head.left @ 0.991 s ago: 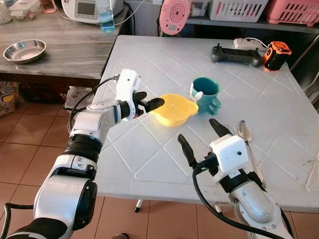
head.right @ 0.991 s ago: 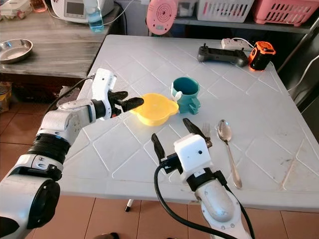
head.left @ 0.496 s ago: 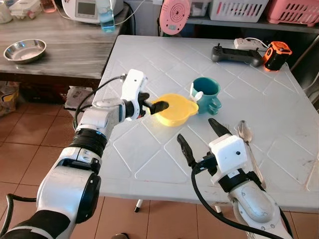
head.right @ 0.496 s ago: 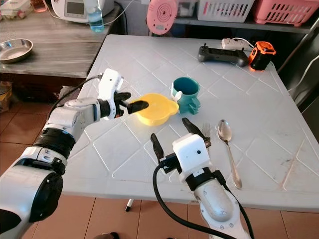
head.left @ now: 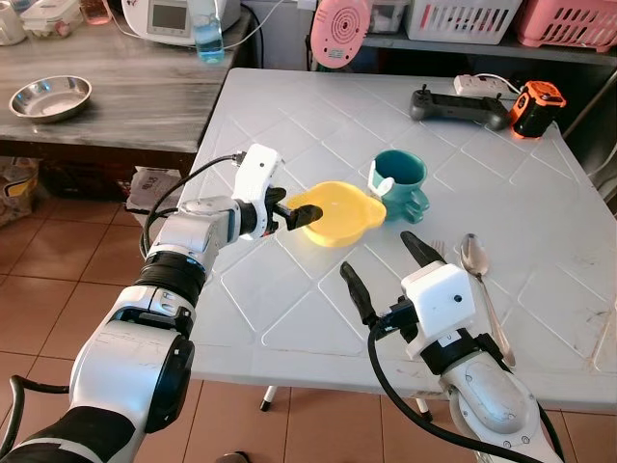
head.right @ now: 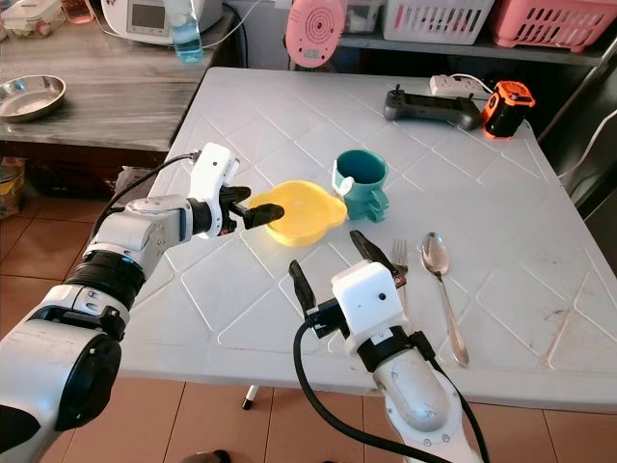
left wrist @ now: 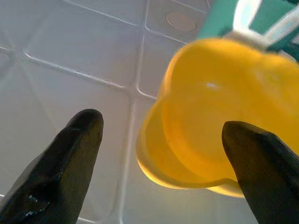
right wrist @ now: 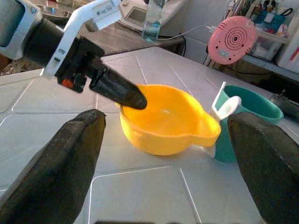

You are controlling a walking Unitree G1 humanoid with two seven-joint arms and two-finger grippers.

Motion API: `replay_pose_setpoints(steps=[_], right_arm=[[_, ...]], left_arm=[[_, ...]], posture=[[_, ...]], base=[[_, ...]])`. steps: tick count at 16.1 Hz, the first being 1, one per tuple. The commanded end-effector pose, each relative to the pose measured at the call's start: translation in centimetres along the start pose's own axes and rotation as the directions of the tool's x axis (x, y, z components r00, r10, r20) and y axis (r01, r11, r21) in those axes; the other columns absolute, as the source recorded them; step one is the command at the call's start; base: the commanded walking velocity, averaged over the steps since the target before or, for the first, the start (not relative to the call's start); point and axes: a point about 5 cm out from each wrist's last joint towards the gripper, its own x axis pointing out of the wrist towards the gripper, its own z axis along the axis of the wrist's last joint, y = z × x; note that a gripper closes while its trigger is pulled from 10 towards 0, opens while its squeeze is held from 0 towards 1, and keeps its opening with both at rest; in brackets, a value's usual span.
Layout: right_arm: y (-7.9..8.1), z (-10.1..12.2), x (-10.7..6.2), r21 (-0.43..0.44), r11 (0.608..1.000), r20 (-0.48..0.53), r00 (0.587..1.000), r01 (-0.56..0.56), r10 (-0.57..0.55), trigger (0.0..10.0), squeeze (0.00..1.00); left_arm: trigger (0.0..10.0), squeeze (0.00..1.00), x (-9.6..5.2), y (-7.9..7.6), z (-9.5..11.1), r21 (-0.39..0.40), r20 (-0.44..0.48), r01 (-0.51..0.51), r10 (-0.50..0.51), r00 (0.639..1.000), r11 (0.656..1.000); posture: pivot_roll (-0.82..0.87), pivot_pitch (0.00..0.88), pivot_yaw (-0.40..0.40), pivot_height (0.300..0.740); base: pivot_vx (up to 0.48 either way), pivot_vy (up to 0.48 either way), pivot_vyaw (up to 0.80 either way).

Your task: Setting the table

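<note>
A yellow bowl (head.left: 339,212) with a pour lip sits on the white table (head.left: 318,116), touching a teal mug (head.left: 400,183) that has white rabbit ears on its side. My left gripper (head.left: 292,208) is open at the bowl's left rim. In the left wrist view one of its fingers (left wrist: 70,158) is outside the bowl (left wrist: 219,121) and the other overlaps the bowl's rim. My right gripper (head.left: 379,256) hovers open over the table's front part, just in front of the bowl, holding nothing. A spoon (head.left: 477,265) and a fork (head.right: 400,256) lie to the right of it.
A black controller (head.left: 458,104), an orange tape measure (head.left: 535,104) and a power strip (head.left: 477,85) lie at the table's far right. A wooden side table to the left carries a steel bowl (head.left: 48,96) and a water bottle (head.left: 207,34). Baskets and a pink fan (head.left: 337,27) stand behind.
My left gripper has lowered slightly and drawn back a little along the bowl's left rim. The bowl, the mug and my right gripper stay put.
</note>
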Motion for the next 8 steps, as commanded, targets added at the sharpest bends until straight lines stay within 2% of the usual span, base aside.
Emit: replay_pose_setpoints(steps=[1, 2, 4, 8], right_arm=[[0.04, 0.06, -0.08, -0.001, 1.0, 0.001, 1.0, -0.004, 0.004, 10.0, 0.0], [0.02, 0.04, -0.08, -0.002, 1.0, 0.001, 1.0, -0.004, 0.004, 10.0, 0.0], [0.03, -0.02, -0.07, -0.002, 1.0, -0.002, 1.0, -0.005, 0.005, 10.0, 0.0], [0.14, -0.11, -0.09, 0.0, 1.0, -0.005, 1.0, -0.006, 0.006, 10.0, 0.0]], left_arm=[[0.3, 0.17, 0.14, -0.15, -0.67, -0.039, -0.035, 0.019, -0.021, 0.999, 0.999], [0.0, 0.0, 0.08, -0.04, -0.88, -0.036, -0.046, 0.019, -0.021, 0.999, 0.999], [0.0, 0.0, 0.11, -0.37, -0.82, -0.066, -0.044, 0.061, -0.064, 0.997, 0.996], [0.0, 0.0, 0.15, -0.55, -0.75, -0.108, -0.039, 0.082, -0.086, 0.996, 0.991]], posture=[[0.14, 0.14, -0.027, 0.74], [0.14, 0.139, -0.027, 0.74], [0.15, 0.141, -0.026, 0.74], [0.15, 0.143, -0.022, 0.74]], base=[[0.0, 0.0, 0.0], [0.0, 0.0, 0.0], [0.0, 0.0, 0.0], [0.0, 0.0, 0.0]])
